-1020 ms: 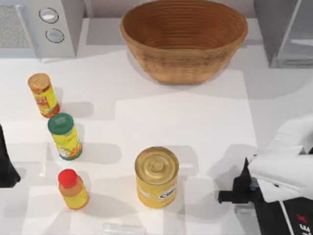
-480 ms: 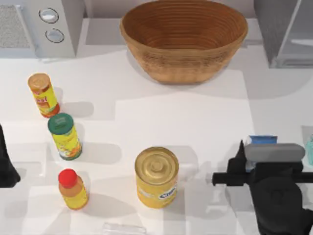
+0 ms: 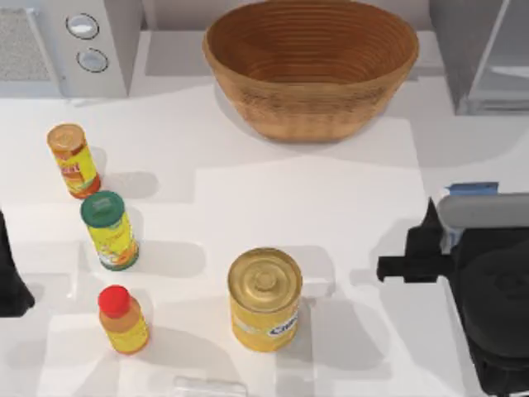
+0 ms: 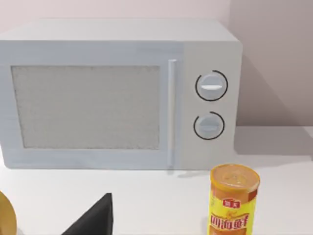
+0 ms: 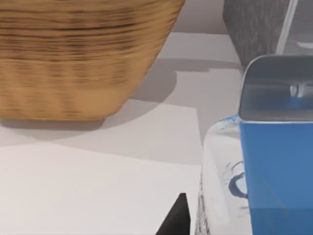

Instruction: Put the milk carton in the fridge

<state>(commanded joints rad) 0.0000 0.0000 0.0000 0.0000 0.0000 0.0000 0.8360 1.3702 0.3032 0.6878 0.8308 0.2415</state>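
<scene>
Looking down from above, the right gripper (image 3: 438, 236) sits at the table's (image 3: 314, 198) right edge, below the fridge (image 3: 483, 54), its dark body covering nearly all of the milk carton (image 3: 473, 188), of which a strip of blue top peeks out. Its wrist camera gives what the overhead cannot: the carton (image 5: 264, 171) very close, blue top and white side with blue lettering, a dark fingertip (image 5: 176, 218) just beside its white face, the woven basket (image 5: 83, 54) and the fridge (image 5: 257, 27) beyond. Whether those fingers are clamped on the carton I cannot tell. At the table's left edge the left gripper (image 3: 10, 273) is parked; its camera faces the microwave (image 4: 117, 93) and an orange-lidded canister (image 4: 234, 200).
</scene>
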